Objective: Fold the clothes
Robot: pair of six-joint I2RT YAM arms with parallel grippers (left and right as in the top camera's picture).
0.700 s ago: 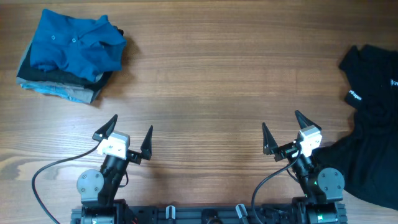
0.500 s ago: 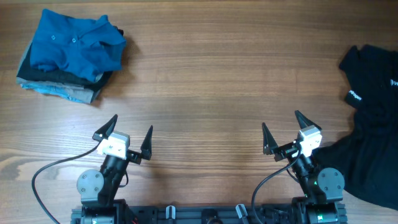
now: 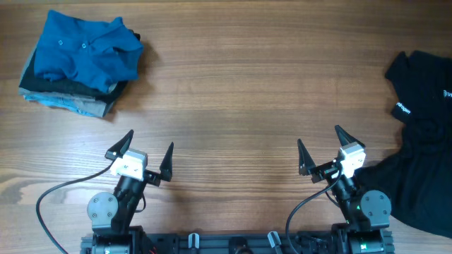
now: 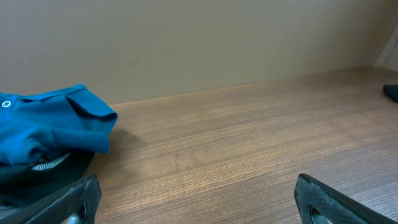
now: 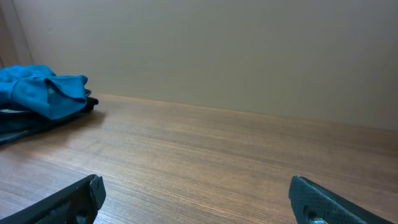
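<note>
The black polo shirt (image 3: 421, 148) lies crumpled at the table's right edge, with white lettering on a sleeve; part of it runs out of the overhead view. A sliver of it shows at the right edge of the left wrist view (image 4: 392, 92). My left gripper (image 3: 150, 150) is open and empty near the front edge at the left; it also shows in the left wrist view (image 4: 196, 196). My right gripper (image 3: 321, 146) is open and empty, just left of the shirt's lower part; it also shows in the right wrist view (image 5: 196, 196).
A folded stack with a blue buttoned polo shirt (image 3: 83, 51) on top of grey and light-blue garments (image 3: 70, 99) sits at the back left. It shows in the left wrist view (image 4: 43, 127) and in the right wrist view (image 5: 40, 93). The wooden table (image 3: 233, 106) stretches between.
</note>
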